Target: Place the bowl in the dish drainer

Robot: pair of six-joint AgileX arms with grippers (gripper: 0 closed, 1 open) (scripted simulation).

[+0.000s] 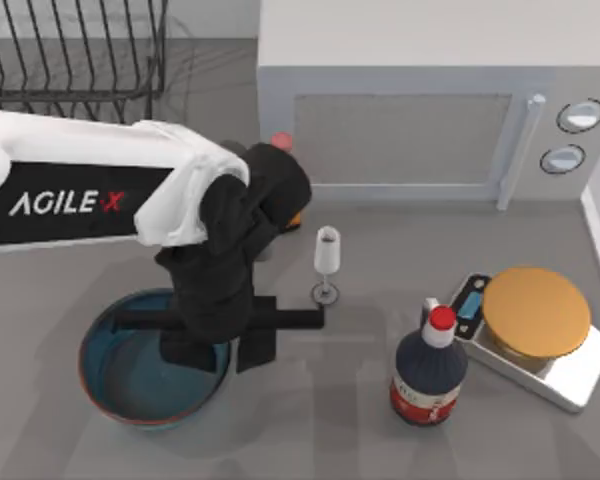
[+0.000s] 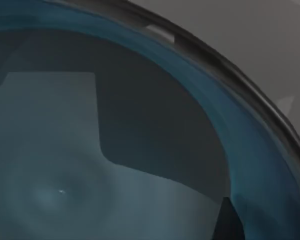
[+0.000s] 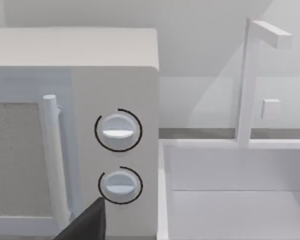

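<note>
Barely begun: left gripper (image 1: 195,350) down over the wide blue bowl with reddish-brown rim (image 1: 130,390), jaw state impossible to tell, bowl on the table beneath them, black wire dish drainer (image 1: 75,55) well apart, lift and placing left.

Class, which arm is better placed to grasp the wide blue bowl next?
Left. Its gripper hangs directly over the wide blue bowl with the reddish-brown rim, while the black wire dish drainer stands on the table's left side.

microwave (image 1: 435,110), wine glass (image 1: 326,262), dark bottle (image 1: 430,372), scale (image 1: 535,335)
</note>
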